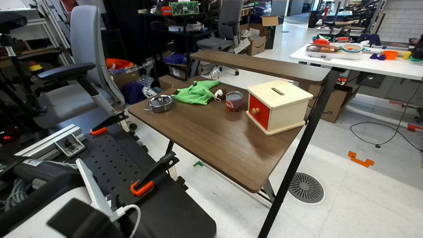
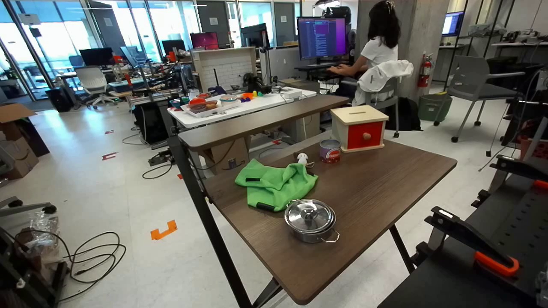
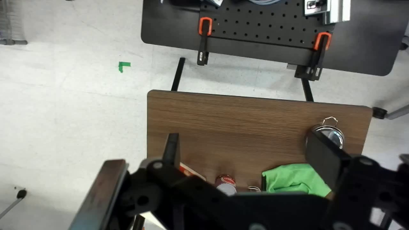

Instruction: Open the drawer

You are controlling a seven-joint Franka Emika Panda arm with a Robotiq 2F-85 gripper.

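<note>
While the hand [image 3: 244, 140] gapes, the red drawer [image 2: 358, 135] sits closed.

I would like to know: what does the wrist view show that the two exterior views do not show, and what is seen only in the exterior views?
Only in the wrist view: the gripper, its jaws spread open.

Only in the exterior views: the slot in the cabinet top, in both; also, in an exterior view, a person in a white shirt.

Shared by all: the red drawer front, only a small part in the wrist view; the green cloth; the tin can; the steel pot; the brown table.
</note>
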